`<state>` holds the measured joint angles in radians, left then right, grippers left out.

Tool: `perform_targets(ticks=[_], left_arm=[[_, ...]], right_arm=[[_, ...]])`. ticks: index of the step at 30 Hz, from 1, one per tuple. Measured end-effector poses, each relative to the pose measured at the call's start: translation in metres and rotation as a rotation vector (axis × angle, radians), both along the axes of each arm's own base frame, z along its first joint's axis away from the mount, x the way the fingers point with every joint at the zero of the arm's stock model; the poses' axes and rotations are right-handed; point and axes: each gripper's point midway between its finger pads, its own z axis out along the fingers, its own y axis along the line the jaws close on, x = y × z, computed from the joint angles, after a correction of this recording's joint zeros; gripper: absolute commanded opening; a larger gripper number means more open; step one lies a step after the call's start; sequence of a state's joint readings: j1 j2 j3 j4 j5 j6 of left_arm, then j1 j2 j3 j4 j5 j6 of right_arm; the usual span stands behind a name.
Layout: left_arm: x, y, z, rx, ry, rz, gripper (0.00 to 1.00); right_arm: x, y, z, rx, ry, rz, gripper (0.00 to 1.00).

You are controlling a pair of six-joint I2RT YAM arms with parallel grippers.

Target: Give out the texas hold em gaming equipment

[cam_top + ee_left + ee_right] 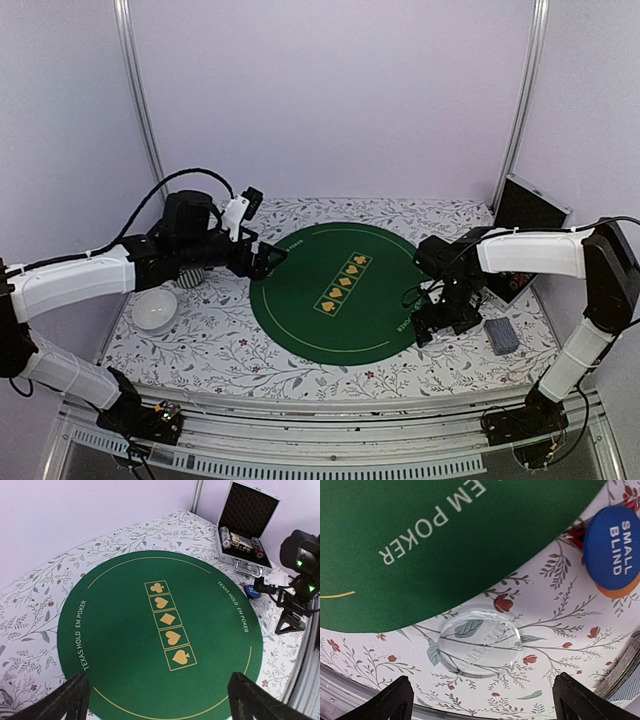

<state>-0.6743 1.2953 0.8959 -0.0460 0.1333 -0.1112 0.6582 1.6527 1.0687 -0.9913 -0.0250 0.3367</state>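
A blue "SMALL BLIND" button (612, 547) lies on top of an orange button (620, 591) on the floral cloth, just off the green poker mat (420, 540). A clear round disc (480, 640) with engraved lettering lies beside the mat edge. My right gripper (482, 700) is open and empty, with the disc just ahead of its jaws. It hovers low at the mat's right edge (440, 328). A grey-blue deck of cards (503, 336) lies to its right. My left gripper (265, 258) is open and empty at the mat's left edge.
An open metal case (245, 535) holding stacked chips and cards stands at the back right. A white bowl (155, 310) sits at the left, and a striped mug (190, 275) stands partly under my left arm. The table's front edge lies close below the right gripper.
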Motion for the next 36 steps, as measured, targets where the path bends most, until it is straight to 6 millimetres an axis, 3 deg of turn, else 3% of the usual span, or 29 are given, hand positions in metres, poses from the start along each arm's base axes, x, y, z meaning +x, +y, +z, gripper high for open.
perform_targets(ticks=[7, 14, 29, 36], left_arm=[[0.002, 0.003, 0.0, 0.018, -0.02, 0.007, 0.98], [0.002, 0.003, -0.001, 0.025, -0.027, 0.004, 0.98], [0.002, 0.003, -0.001, 0.028, -0.03, 0.001, 0.98], [0.002, 0.003, -0.001, 0.028, -0.031, 0.001, 0.98]], right_arm=[[-0.006, 0.001, -0.013, -0.021, 0.025, 0.023, 0.99], [-0.01, -0.003, -0.028, -0.043, 0.05, 0.031, 0.87], [-0.011, -0.002, -0.033, -0.097, 0.045, 0.053, 0.74], [-0.009, 0.002, -0.033, -0.095, 0.042, 0.058, 0.6]])
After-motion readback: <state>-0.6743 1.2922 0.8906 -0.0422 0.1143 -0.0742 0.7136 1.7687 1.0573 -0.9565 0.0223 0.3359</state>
